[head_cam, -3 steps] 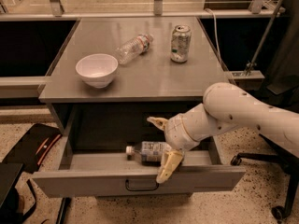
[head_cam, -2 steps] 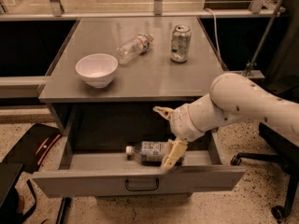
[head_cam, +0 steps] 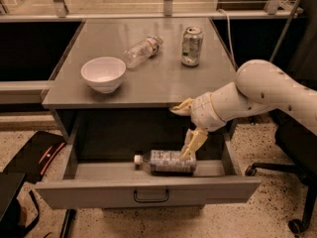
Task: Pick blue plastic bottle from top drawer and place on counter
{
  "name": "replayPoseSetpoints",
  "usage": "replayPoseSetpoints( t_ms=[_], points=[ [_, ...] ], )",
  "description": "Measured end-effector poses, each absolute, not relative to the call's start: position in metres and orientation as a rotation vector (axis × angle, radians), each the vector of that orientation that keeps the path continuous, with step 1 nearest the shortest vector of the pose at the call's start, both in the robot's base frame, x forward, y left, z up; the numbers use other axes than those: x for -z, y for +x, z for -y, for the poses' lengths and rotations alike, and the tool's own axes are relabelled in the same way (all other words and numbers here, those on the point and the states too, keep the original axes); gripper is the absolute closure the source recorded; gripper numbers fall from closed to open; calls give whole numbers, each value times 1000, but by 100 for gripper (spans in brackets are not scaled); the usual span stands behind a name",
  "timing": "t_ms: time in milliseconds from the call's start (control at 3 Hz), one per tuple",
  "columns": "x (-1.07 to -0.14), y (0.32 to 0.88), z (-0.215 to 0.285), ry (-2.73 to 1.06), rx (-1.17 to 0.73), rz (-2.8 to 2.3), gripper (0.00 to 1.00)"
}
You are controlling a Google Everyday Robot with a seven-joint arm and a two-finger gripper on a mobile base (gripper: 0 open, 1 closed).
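Note:
The blue plastic bottle [head_cam: 168, 161] lies on its side in the open top drawer [head_cam: 89, 192], white cap pointing left. My gripper [head_cam: 183, 130] is open, just above the bottle's right end. Its lower finger [head_cam: 192, 144] reaches down to the bottle and its upper finger [head_cam: 181, 108] is at the level of the counter's front edge. I cannot tell whether the lower finger touches the bottle. The grey counter [head_cam: 163, 83] is right above the drawer. The white arm comes in from the right.
On the counter stand a white bowl [head_cam: 103, 73] at front left, a clear bottle [head_cam: 142, 51] lying on its side and a can [head_cam: 191, 45] at the back. A dark office chair [head_cam: 297, 152] is to the right, and a black bag [head_cam: 34, 152] lies on the floor at left.
My gripper has risen a little and shifted right, with the arm drawing back to the right. The bottle has not moved.

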State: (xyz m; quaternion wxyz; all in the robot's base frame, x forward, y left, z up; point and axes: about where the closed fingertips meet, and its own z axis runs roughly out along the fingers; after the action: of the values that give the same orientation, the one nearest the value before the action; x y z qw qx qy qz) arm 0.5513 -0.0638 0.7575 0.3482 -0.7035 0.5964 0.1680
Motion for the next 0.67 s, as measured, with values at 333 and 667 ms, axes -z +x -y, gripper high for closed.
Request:
replayPoseSetpoints(
  t_ms=[333,667],
  points=[
    [-743,529,49,-1849,-412,-1555,0],
    [-746,481,18,-1842,-344,-1564,0]
  ],
)
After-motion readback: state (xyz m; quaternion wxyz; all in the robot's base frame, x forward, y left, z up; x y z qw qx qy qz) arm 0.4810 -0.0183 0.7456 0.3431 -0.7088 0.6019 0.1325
